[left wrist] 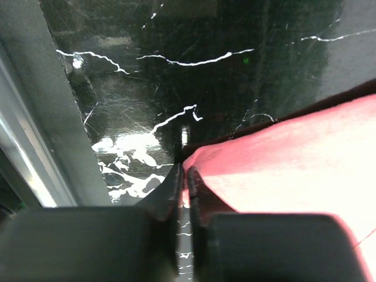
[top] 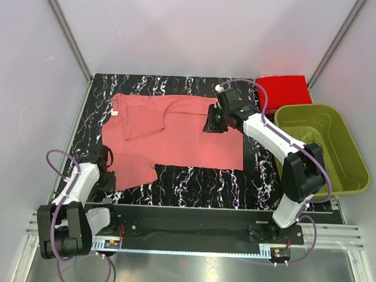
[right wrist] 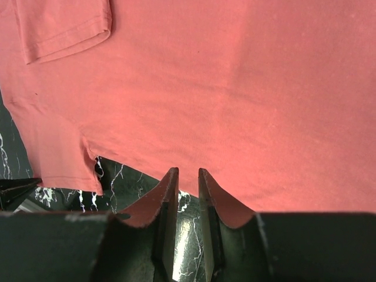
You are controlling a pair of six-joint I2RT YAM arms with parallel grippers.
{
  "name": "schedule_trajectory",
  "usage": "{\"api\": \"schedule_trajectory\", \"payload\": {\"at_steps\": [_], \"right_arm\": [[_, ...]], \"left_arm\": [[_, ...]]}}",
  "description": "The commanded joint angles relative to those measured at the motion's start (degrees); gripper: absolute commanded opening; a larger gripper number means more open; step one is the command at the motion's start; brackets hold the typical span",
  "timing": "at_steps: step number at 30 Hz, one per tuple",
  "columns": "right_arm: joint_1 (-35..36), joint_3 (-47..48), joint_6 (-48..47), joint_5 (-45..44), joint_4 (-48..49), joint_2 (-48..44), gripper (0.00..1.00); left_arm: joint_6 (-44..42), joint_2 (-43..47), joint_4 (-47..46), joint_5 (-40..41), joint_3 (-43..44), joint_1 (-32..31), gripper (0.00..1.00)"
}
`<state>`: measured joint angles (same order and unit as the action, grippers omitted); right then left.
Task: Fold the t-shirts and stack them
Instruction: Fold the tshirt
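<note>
The salmon-pink t-shirt (top: 175, 140) lies spread flat across the black marbled table (top: 199, 179), one sleeve folded in over the chest. At its collar sits a small white tag (top: 113, 113), too small to read. Down at the near left sleeve, the left gripper (left wrist: 183, 173) has its fingers pressed together, pinching the cloth's edge. Over the shirt's body, the right gripper (right wrist: 183, 176) stands with a narrow gap, its tips above the cloth. The red t-shirt (top: 284, 92) sits folded in the far right corner, just beside the olive-green basket (top: 355, 167).
</note>
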<state>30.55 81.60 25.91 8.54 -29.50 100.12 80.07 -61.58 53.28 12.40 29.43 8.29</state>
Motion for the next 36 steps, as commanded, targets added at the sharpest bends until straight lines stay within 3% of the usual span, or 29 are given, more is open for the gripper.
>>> {"api": "schedule_trajectory", "payload": {"at_steps": [1,3,5,8,11,14,16,20,22,25,26,29,31,32,36], "right_arm": [[-0.22,-0.48,0.80,-2.37,-1.17,-3.43,0.27],[-0.31,-0.04,4.65,-8.23,-7.02,-3.52,0.28],[-0.31,-2.83,7.47,-10.99,-9.34,-4.22,0.39],[-0.14,-12.82,9.51,-12.93,-4.36,-8.96,0.43],[-0.22,-17.78,-3.97,-9.68,1.46,-12.13,0.45],[-0.31,-13.95,-8.15,-14.42,-4.06,-11.17,0.46],[-0.66,-12.18,-9.65,-11.01,-7.23,-10.12,0.47],[-0.49,-8.14,-3.50,-14.16,-14.78,-8.10,0.46],[0.13,-9.52,-9.09,-12.85,-14.72,-8.79,0.47],[0.13,-12.34,-24.20,-5.58,-12.96,-12.30,0.47],[0.13,-13.13,-33.03,-3.72,-12.26,-13.36,0.47],[0.13,-17.95,-49.47,-0.80,-3.40,-17.93,0.47],[-0.13,-20.77,-55.41,0.25,1.53,-18.47,0.47],[-0.22,-21.83,-62.32,1.82,-1.85,-17.68,0.45],[-0.66,-24.91,-69.76,5.60,-5.83,-14.77,0.44]], "left_arm": [[0.70,1.37,0.07,2.36,1.58,-0.12,0.00],[0.00,2.17,1.21,3.06,3.78,-0.30,0.00],[-0.88,2.87,2.09,3.94,7.12,-0.56,0.00],[-2.90,3.48,0.17,4.30,9.59,-1.17,0.00],[-5.61,3.31,-2.73,3.42,11.52,-1.26,0.00],[-7.99,2.35,-4.75,3.59,13.98,-1.35,0.00],[-9.66,1.64,-6.51,3.50,15.99,-1.26,0.00],[-12.66,-1.95,-9.59,2.89,20.31,-1.35,0.00],[-14.41,-4.58,-10.73,2.01,23.28,-1.26,0.00],[-16.08,-8.19,-11.97,0.69,26.89,-1.35,0.00],[-16.35,-8.99,-11.97,0.78,27.78,-1.26,0.00],[-16.88,-10.40,-12.84,0.69,29.63,-1.18,0.00],[-17.14,-10.92,-14.77,-0.10,30.07,-1.35,0.00],[-17.14,-11.19,-14.87,-0.27,30.33,-1.26,0.00],[-17.23,-13.12,-16.18,-1.94,30.60,-1.26,0.00]]}}
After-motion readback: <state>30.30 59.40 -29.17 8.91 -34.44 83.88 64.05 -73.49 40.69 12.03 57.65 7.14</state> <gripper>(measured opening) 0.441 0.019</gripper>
